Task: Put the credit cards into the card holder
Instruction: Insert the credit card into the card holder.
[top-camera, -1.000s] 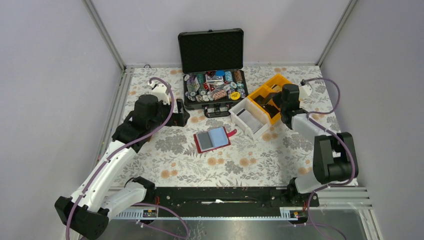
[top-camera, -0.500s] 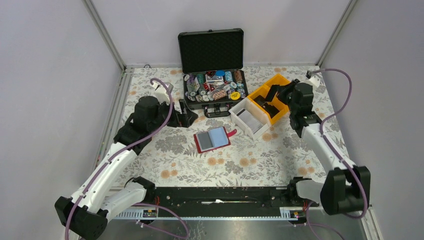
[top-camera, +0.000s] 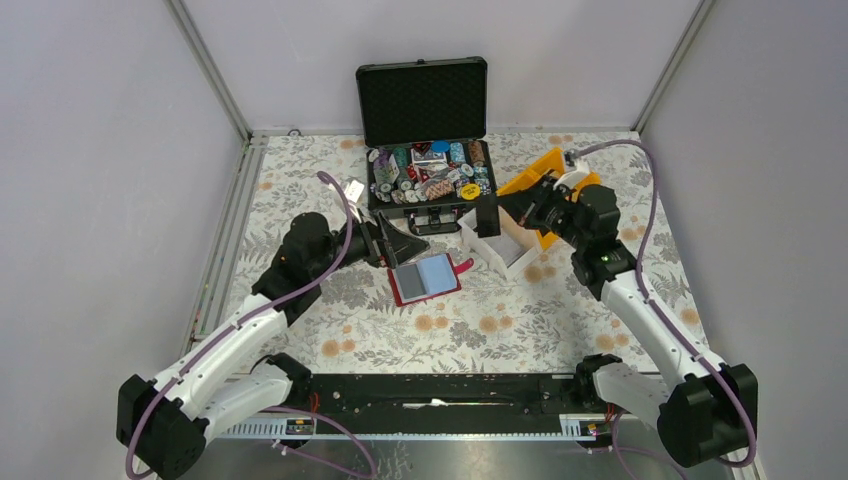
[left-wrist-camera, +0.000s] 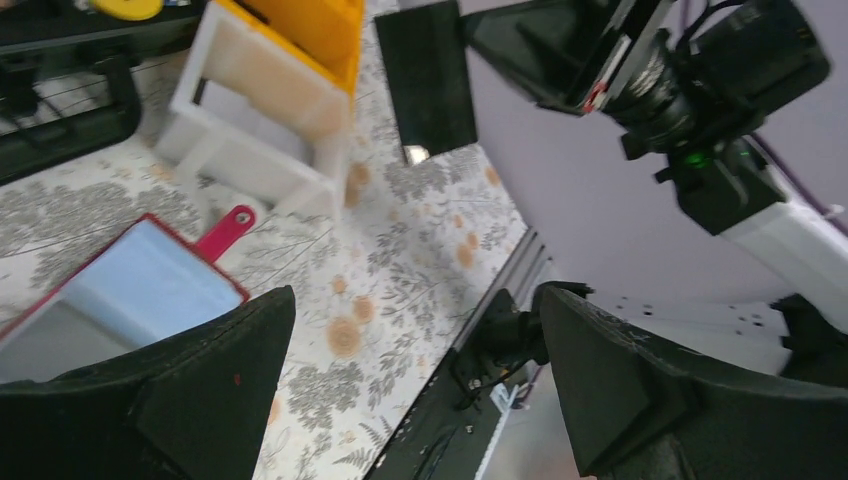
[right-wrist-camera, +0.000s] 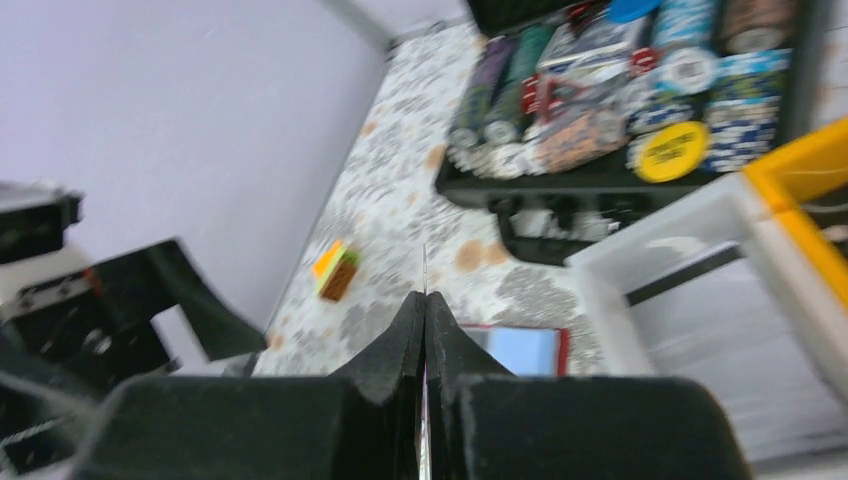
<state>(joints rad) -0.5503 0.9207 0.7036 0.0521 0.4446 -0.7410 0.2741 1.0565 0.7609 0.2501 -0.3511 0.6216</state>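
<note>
The dark red card holder (top-camera: 428, 278) lies open on the floral table, with a grey card and a pale blue card (top-camera: 437, 271) in it. It also shows in the left wrist view (left-wrist-camera: 225, 232) and in the right wrist view (right-wrist-camera: 515, 350). My right gripper (top-camera: 505, 208) hangs over the white bin, shut on a thin dark credit card (top-camera: 487, 214) held upright. That card (left-wrist-camera: 428, 80) looks black from the left wrist and edge-on (right-wrist-camera: 424, 268) between my right gripper (right-wrist-camera: 424, 300) jaws. My left gripper (top-camera: 398, 243) is open and holds nothing, just left of the holder (left-wrist-camera: 415, 300).
An open black case (top-camera: 428, 170) of poker chips stands at the back. A white bin (top-camera: 497, 240) and a yellow bin (top-camera: 545, 170) sit to its right, close to the holder. A small orange-green block (right-wrist-camera: 336, 268) lies on the table left of the case.
My right arm has swung left from over the yellow bin, carrying the dark card to above the white bin. My left gripper has moved right, up to the card holder's left edge.
</note>
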